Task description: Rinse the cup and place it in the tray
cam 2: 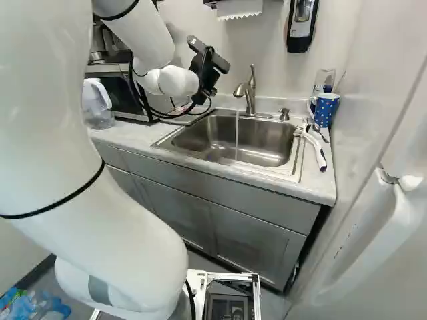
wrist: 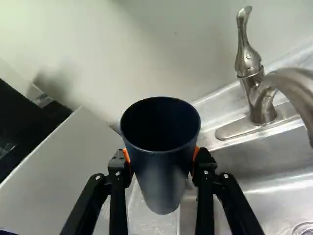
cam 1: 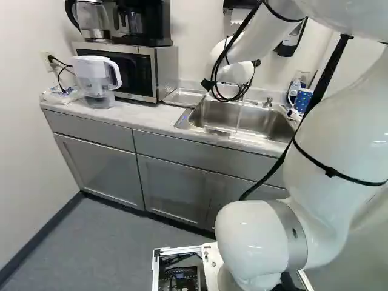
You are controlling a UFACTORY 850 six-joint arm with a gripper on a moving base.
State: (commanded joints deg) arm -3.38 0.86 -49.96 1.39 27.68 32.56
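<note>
A: What is the gripper point(cam 2: 209, 72) doing?

B: It's holding the dark tapered cup point(wrist: 160, 161); in the wrist view, orange pads are pressing its two sides, the fingers standing a cup's width apart.

A: And where is the cup sitting?

B: It's hanging between the fingers, its open mouth facing the camera. The clear tray point(cam 1: 183, 99) is showing beyond its base, though I can't tell the height between them.

A: Is the faucet point(cam 2: 250, 93) running?

B: Yes, a thin stream of water point(cam 2: 237, 133) is falling into the stainless-steel sink point(cam 2: 223, 148).

A: What's lining the counter point(cam 1: 142, 118)?

B: At the left of the left base view, a water filter pitcher point(cam 1: 97, 77) is standing near the microwave point(cam 1: 130, 73), which is carrying a kettle point(cam 1: 94, 21) and coffee maker point(cam 1: 142, 24). Right of the sink in the right base view, a white-handled brush point(cam 2: 315, 148) is lying near a blue polka-dot mug point(cam 2: 325, 110). Gray cabinets point(cam 1: 97, 170) are running underneath.
</note>
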